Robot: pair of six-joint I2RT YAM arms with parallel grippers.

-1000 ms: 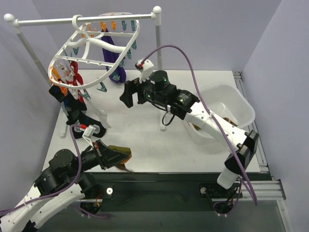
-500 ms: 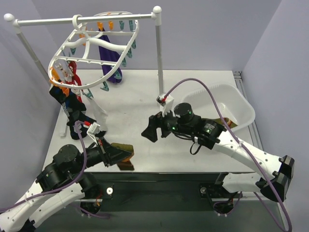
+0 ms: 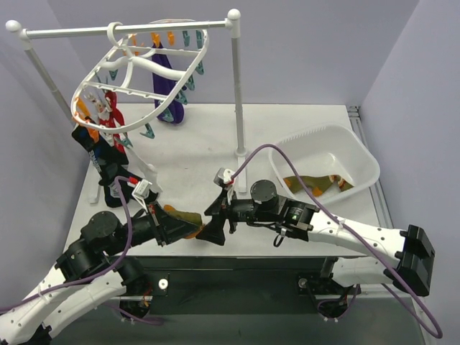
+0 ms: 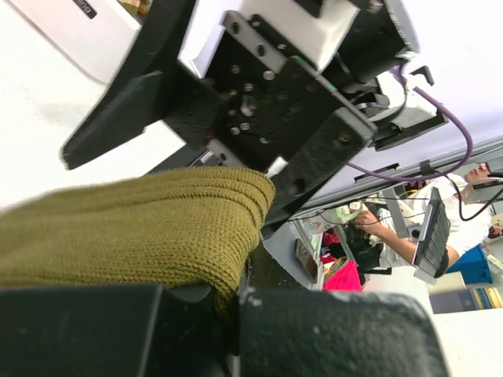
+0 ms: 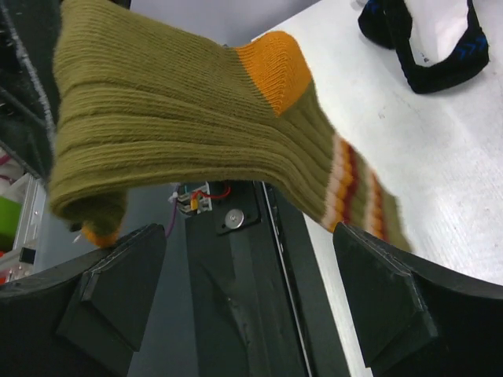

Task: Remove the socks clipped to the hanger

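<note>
Left gripper (image 3: 171, 227) clamps 1 olive sock (image 5: 181, 133); right gripper (image 3: 215, 230) spreads wide around it, near the table's (image 3: 287, 144) 6 o'clock edge.

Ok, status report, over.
Left claw shut on olive sock. Right claw open at its free end. More socks clipped on hanger. Nothing in the way.

white oval hanger (image 3: 147, 63) hangs tilted, with purple sock (image 3: 171, 100), red-and-white sock (image 3: 109, 108) and black-navy sock (image 3: 104, 162) clipped on; olive striped sock (image 3: 181, 219) is held up at the counter (image 3: 287, 129) near edge.

Tiny black letters on the white plastic cover of my right arm (image 4: 69, 33), too small and cut off to read
</note>
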